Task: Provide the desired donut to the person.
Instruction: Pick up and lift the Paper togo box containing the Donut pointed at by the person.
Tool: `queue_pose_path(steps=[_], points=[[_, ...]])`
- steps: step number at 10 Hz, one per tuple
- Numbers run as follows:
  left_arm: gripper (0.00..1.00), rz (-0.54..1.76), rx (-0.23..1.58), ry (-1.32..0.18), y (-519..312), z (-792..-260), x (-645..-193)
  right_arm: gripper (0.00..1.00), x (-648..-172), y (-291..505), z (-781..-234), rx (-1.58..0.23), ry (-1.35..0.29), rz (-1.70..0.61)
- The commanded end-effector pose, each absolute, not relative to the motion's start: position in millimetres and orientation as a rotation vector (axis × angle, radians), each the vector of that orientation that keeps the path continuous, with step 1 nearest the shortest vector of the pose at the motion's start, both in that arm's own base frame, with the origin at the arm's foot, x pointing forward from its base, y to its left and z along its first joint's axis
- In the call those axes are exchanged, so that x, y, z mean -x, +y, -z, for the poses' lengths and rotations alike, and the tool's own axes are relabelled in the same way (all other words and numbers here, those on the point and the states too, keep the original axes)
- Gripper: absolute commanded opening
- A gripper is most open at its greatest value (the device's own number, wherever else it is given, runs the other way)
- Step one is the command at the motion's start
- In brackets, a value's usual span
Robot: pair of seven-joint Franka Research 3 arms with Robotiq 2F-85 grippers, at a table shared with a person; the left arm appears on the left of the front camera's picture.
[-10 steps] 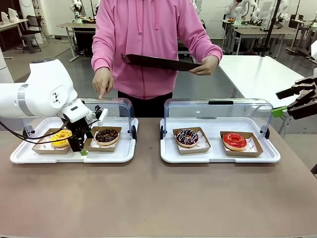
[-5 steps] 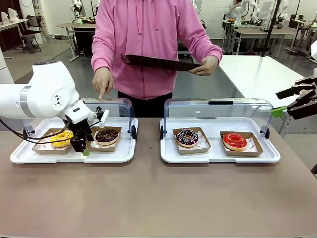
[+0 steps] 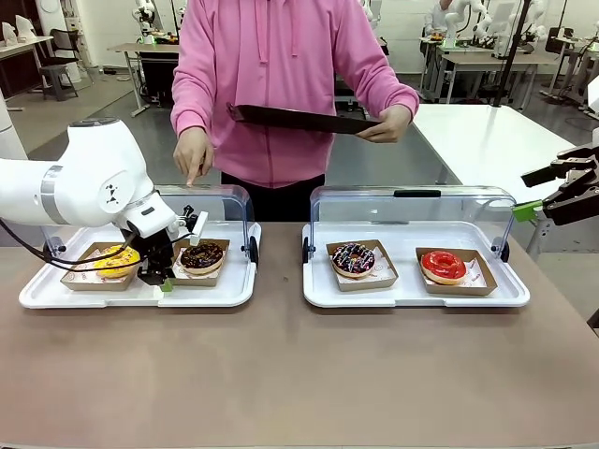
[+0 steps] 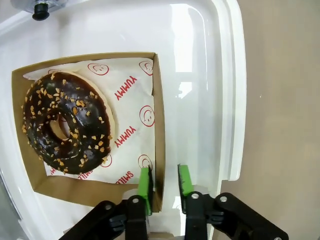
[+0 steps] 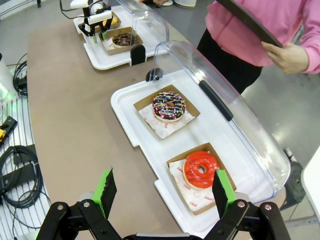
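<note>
On the left-hand serving tray (image 3: 56,295): left gripper (image 4: 164,171) straddling the cardboard tray (image 4: 159,110) wall beside the chocolate donut (image 4: 65,122), jaws narrowed, grip unclear; right gripper (image 5: 163,178) spread wide.

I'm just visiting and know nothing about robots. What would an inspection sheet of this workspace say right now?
Surface: brown table, left tray and right tray, clear lids raised.
Job's things: yellow donut, nut-topped chocolate donut, sprinkled donut, red donut, each boxed; person holds a dark tray, one finger pointing down.
Clutter: nothing seen.
Grippers: left gripper astride a wall of the chocolate donut's box, grip uncertain; right gripper open, empty, hovering.
Cables: black cables beside the table.
Surroundings: other tables behind the person.
</note>
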State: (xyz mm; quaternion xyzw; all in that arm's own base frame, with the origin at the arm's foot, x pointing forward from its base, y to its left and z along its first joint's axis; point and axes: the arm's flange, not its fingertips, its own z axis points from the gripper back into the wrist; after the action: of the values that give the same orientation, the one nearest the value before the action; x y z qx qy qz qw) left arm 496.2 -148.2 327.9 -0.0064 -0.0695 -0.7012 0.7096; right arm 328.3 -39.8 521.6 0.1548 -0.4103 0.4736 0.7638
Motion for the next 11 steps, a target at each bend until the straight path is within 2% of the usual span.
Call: queue_pose_path(steps=[1, 3, 5, 11], points=[[0.0, 1.541, 0.002, -0.171, -147.5, -328.4, -500.4, 1.0, -331.6, -37.4, -521.1, -0.356, -0.904, -1.017], [0.0, 1.545, -0.004, -0.195, -149.3, -337.4, -490.2, 1.0, -331.6, -37.4, -521.1, -0.356, -0.904, -1.017], [0.0, 1.582, -0.029, -0.246, -151.6, -355.8, -461.2, 1.0, -331.6, -37.4, -521.1, -0.356, -0.904, -1.017], [0.0, 1.697, -0.161, -0.412, -134.9, -424.1, -306.9, 1.0, -331.6, -37.4, -521.1, -0.356, -0.904, -1.017]])
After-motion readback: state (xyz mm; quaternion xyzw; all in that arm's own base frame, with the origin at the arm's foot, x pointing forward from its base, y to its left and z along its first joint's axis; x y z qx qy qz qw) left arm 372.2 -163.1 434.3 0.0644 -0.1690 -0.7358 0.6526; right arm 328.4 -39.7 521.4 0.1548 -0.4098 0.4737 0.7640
